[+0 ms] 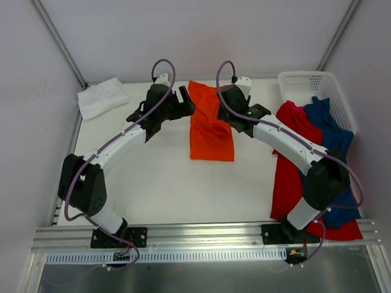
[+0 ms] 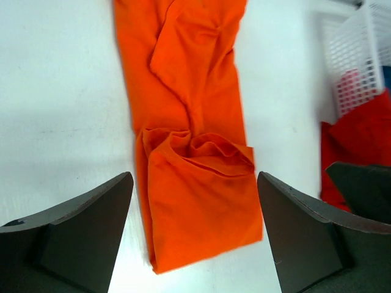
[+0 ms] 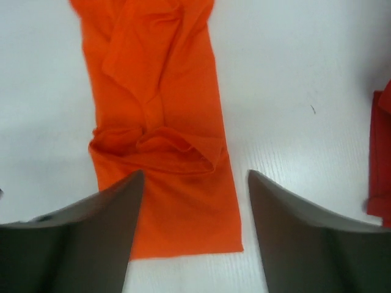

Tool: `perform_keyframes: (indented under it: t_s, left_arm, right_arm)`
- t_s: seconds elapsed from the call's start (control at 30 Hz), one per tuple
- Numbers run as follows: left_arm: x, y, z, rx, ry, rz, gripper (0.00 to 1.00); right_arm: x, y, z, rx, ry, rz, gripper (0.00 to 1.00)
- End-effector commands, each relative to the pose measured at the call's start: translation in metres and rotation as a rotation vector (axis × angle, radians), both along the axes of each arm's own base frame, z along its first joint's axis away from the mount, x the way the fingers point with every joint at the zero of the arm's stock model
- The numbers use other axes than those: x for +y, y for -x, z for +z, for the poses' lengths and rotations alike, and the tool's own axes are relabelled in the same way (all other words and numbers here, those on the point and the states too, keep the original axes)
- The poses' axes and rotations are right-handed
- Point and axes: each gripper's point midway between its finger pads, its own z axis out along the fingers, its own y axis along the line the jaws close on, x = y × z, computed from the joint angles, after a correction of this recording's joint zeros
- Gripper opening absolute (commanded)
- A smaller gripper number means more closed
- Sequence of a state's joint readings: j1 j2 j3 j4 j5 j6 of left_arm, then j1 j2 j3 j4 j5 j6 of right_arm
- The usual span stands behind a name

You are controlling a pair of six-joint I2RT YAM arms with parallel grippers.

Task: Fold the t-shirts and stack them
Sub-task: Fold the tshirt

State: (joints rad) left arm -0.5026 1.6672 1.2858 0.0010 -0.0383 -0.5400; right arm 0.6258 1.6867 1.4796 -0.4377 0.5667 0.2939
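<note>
Clearly, four shirts were in view, one of each colour. The orange t-shirt (image 1: 211, 129) lay in the middle of the table (image 1: 165, 187), folded into a narrow strip. Its long axis ran from the far edge toward the near edge, with the near end leaning slightly to the right, and the cloth at the far end was bunched into a loose fold. The left gripper (image 2: 194, 180) and the right gripper (image 3: 195, 174) both hung over that far end, one from each side. The jaws of each were open and held nothing. The white t-shirt (image 1: 101, 97) sat as a folded bundle in the far left corner, well apart from the others. The red t-shirt (image 1: 290, 162) stretched along the right side from the one white basket (image 1: 309, 83) to the near edge. The dark blue t-shirt (image 1: 331, 131) lay partly over it, draped over the basket's near wall.
</note>
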Motion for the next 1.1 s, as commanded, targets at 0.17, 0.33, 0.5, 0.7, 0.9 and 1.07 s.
perform_keyframes:
  t_s: [0.17, 0.33, 0.5, 0.7, 0.9, 1.07]
  left_arm:
    - [0.016, 0.038, 0.028, -0.050, 0.045, 0.021, 0.82]
    - [0.020, 0.051, 0.033, -0.064, 0.049, 0.013, 0.81]
    - [0.027, 0.061, 0.029, -0.053, 0.026, 0.011, 0.80]
    - [0.034, 0.071, 0.027, -0.055, 0.019, 0.009, 0.79]
    - [0.034, 0.076, 0.034, -0.067, 0.032, -0.002, 0.79]
    - [0.033, 0.077, 0.044, -0.086, 0.044, -0.012, 0.79]
  right_arm:
    - [0.024, 0.062, -0.042, 0.087, -0.127, 0.060, 0.01]
    - [0.031, 0.063, -0.093, 0.204, -0.088, 0.041, 0.01]
    - [0.036, 0.056, -0.112, 0.238, -0.056, 0.035, 0.00]
    - [0.031, 0.049, -0.126, 0.260, -0.029, 0.015, 0.01]
    - [0.019, 0.031, -0.132, 0.271, -0.017, -0.009, 0.01]
    - [0.011, 0.019, -0.139, 0.288, -0.014, -0.020, 0.00]
